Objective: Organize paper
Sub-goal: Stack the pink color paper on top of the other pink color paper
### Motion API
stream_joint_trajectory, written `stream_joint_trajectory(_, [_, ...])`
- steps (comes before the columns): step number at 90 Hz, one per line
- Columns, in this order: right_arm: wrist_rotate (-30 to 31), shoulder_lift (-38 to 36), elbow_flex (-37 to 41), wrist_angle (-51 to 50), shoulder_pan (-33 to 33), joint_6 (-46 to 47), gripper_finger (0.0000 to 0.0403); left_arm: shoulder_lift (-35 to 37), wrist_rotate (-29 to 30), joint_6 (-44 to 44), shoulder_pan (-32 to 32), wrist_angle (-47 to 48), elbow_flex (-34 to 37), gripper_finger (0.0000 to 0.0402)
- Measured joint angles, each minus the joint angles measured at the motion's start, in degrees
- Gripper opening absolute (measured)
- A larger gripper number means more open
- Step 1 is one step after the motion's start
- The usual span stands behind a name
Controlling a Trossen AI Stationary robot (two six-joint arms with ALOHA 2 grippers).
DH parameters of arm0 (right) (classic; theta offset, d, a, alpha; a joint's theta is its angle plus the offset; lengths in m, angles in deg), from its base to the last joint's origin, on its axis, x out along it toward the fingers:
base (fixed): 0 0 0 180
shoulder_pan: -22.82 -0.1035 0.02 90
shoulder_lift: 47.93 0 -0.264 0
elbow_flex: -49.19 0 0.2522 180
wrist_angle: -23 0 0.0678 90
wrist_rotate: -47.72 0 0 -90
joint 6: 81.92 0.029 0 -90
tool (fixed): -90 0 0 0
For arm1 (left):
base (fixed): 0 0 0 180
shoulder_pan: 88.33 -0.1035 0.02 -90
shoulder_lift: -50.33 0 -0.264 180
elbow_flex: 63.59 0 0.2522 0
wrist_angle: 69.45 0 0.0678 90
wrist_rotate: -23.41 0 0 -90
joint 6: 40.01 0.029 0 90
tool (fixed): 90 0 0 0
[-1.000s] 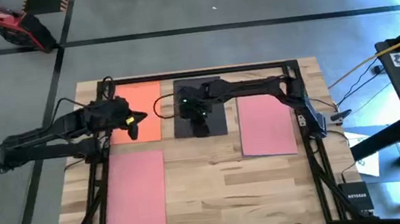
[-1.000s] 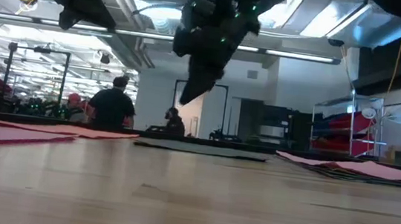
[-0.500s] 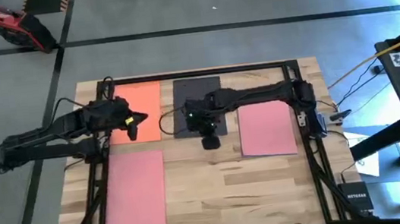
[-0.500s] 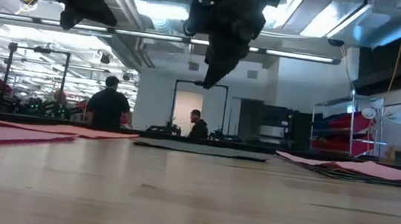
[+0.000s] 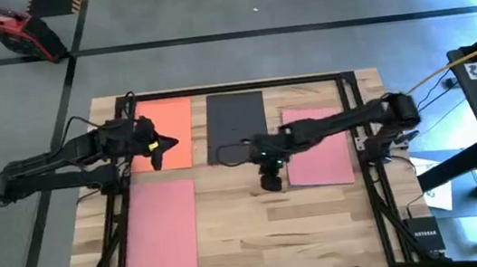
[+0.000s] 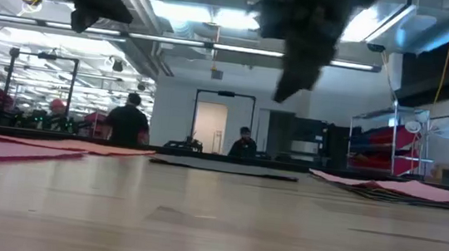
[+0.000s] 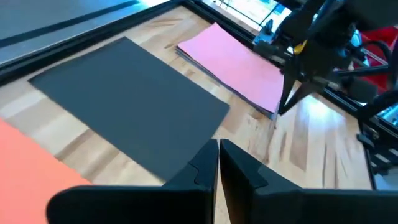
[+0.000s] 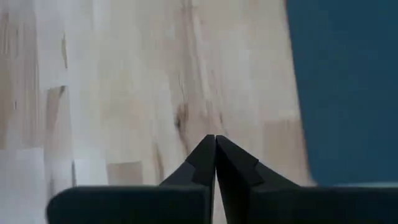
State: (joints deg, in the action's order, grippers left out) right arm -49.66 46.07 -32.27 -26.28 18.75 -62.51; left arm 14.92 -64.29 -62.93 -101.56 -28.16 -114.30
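We count four flat matte rectangular stacks on the wooden table (image 5: 250, 223): one orange sheet (image 5: 169, 124), one black sheet (image 5: 235, 120), and two pink sheets (image 5: 163, 225) (image 5: 322, 146). The right gripper (image 5: 270, 177) hangs above bare wood just beside the far-right pink stack, its fingers pressed together, holding nothing. The left gripper (image 5: 160, 150) hovers over the orange sheet, fingers also closed and empty.

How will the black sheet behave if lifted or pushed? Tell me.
The black sheet lies thin and flat on the table: probably floppy and very light. On smooth wood it would likely slide when pushed.
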Motion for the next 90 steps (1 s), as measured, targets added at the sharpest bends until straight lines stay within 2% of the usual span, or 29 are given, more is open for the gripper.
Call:
stream_joint_trajectory(23, [8.98,-10.74,12.10,7.02,-12.16,21.31,0.0000,0.00,-1.84,-0.46,0.00,0.16,-0.02,0.0000])
stream_joint_trajectory(40, [19.09,-11.15,13.36,5.54,-21.65,33.71,0.0001,-0.12,-4.04,-1.17,0.00,0.17,-0.02,0.0000])
stream_joint_trajectory(52, [20.80,-7.19,13.44,2.36,-22.44,38.77,0.0023,-1.01,-4.23,-1.91,0.00,0.16,-0.02,0.0000])
stream_joint_trajectory(72, [20.53,-0.52,13.33,0.76,-22.58,40.97,0.0108,-3.55,-4.28,-2.15,0.02,0.74,-0.02,0.0000])
stream_joint_trajectory(90, [26.25,0.97,13.29,-1.21,-22.54,44.69,0.0148,-5.22,-4.28,-2.11,0.26,0.66,-0.02,0.0000])
